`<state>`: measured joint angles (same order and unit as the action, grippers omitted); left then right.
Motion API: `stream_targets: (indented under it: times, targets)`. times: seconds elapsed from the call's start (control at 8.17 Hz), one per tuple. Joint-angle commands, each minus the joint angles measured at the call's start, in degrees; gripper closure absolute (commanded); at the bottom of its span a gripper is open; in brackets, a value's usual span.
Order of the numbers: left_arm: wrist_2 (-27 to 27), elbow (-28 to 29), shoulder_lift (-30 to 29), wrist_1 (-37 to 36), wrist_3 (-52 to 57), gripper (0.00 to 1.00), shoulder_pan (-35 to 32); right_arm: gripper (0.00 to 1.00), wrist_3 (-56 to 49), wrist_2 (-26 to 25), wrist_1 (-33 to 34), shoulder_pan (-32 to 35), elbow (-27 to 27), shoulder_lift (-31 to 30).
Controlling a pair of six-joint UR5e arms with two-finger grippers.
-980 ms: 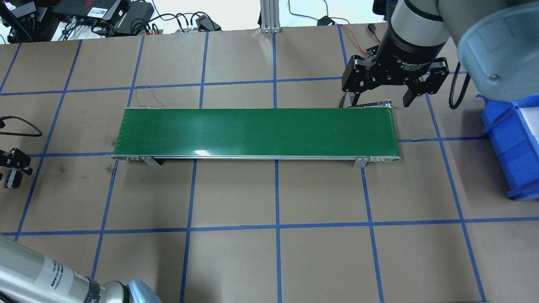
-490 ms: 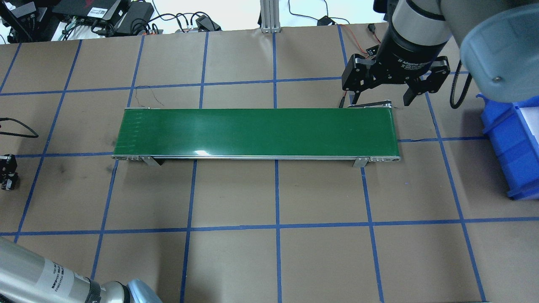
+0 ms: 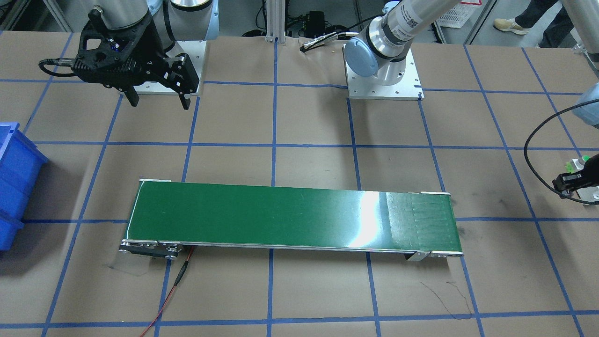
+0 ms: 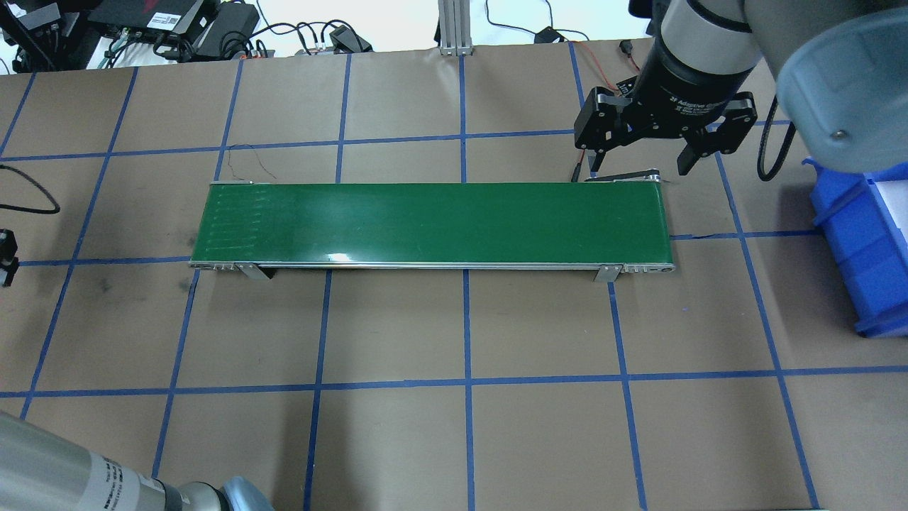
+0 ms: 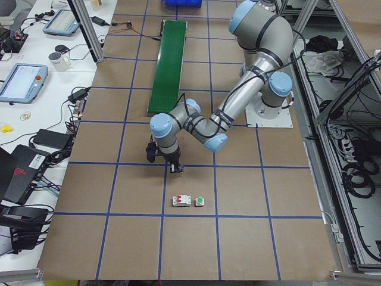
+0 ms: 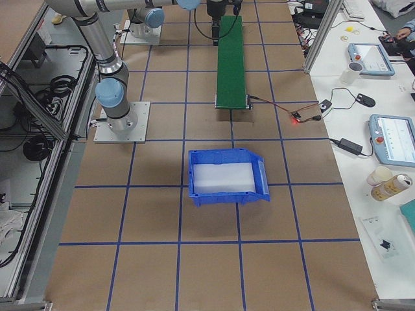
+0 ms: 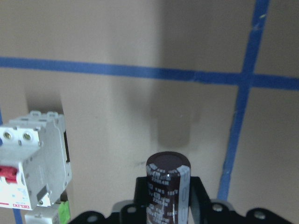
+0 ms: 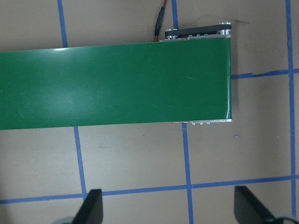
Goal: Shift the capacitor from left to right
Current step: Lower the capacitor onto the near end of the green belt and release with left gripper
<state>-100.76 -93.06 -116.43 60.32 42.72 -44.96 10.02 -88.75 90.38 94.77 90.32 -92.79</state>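
L gripper (image 5: 173, 164) clenched on capacitor (image 7: 168, 185), nr breaker (image 7: 33, 158). R gripper (image 4: 639, 166) spread wide, by belt (image 4: 433, 223) end.

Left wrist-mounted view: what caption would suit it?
Left gripper holds the capacitor above the table, white switch block at the view's left.

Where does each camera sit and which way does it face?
Front-facing: across the table, facing the robot; right gripper upper left.
Overhead: behind the robot, over the belt.
Exterior left: table's end; left arm near.
Exterior right: opposite end; blue bin near.
Left wrist: down past the held capacitor.
Right wrist: down onto the belt.
Shared: the belt, except left wrist.
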Motion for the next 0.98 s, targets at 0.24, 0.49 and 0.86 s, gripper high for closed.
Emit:
stream_targets:
  times: [0.24, 0.49, 0.86]
  targets:
    - [8.3, -0.4, 10.2, 0.1, -4.7, 1.00, -24.0, 0.00, 0.1, 0.2, 4.6, 0.0, 0.0, 0.3]
    - [8.2, -0.5, 8.7, 0.1, -12.5, 1.00, -32.4, 0.00, 0.1, 0.1, 4.4, 0.0, 0.0, 0.6]
    - [8.6, -0.7, 7.4, 0.8, -19.1, 1.00, -36.0, 0.00, 0.1, 0.2, 4.5, -0.1, 0.0, 0.6]
